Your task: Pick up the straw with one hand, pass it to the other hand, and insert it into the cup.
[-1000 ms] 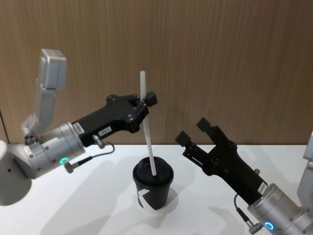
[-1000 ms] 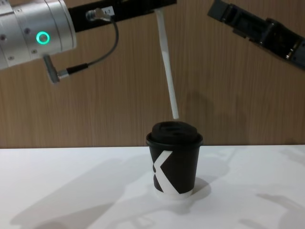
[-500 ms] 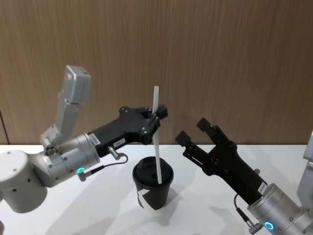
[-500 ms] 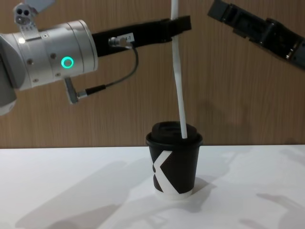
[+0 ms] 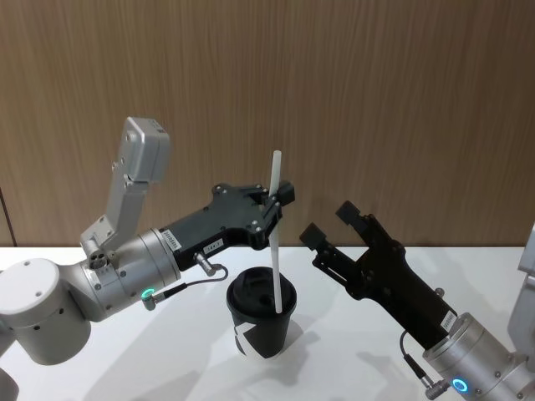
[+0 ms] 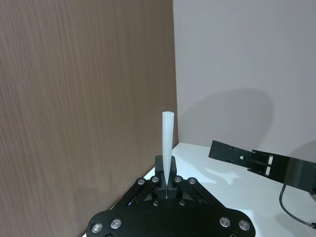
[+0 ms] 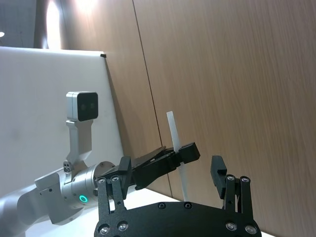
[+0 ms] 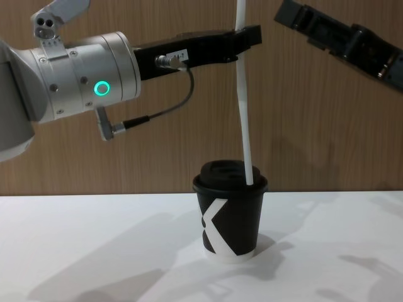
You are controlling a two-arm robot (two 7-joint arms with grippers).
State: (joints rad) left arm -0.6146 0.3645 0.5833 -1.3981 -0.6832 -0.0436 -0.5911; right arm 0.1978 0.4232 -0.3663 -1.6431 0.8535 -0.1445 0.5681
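While our left gripper [image 5: 280, 203] hangs above the cup [image 5: 262, 322], its fingers are pressed together on the straw [image 5: 275, 230], gripping it well up its length so that a short white piece stands out above the fingertips. From the head view we see the straw running almost straight down, only slightly tilted, with its lower end at the black domed lid of the cup; from the chest view the straw [image 8: 245, 107] meets the lid near its right side, though we cannot tell whether the tip has gone through the lid or only rests against it. That cup [image 8: 230, 214] stands upright on the white table [image 8: 94, 251], its white K-like mark facing us and its white bottom rim on the tabletop. Our left wrist view looks along the clamped fingers with the straw [image 6: 167, 143] rising between them. Our right gripper [image 5: 331, 226] is held off to the right of the cup, raised above the table and clear of both straw and cup, and its fingers stand apart with nothing between them; in the right wrist view those spread fingers [image 7: 218, 178] frame the left gripper [image 7: 185, 153] and the straw [image 7: 176, 148] beyond.
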